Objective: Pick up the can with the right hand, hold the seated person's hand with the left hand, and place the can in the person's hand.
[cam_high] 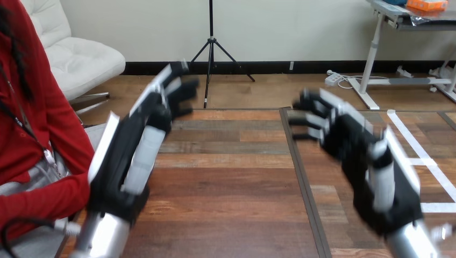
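My left hand (132, 156) is raised at the view's left, its back turned to me. Its fingers (175, 88) are stretched up and forward, holding nothing. My right hand (365, 156) is raised at the right, with relaxed fingers (314, 115) pointing left toward the middle, and it too is empty. The two hands stand well apart above the wooden table (226, 177). The person sits at the left edge, with a red sleeve (37, 201) low beside my left forearm (105, 236). The sleeve and my arm are close; whether they touch I cannot tell.
A dark strip (304, 177) runs front to back across the wood between my hands. White tape lines (427, 164) mark the surface at the far right, partly behind my right hand.
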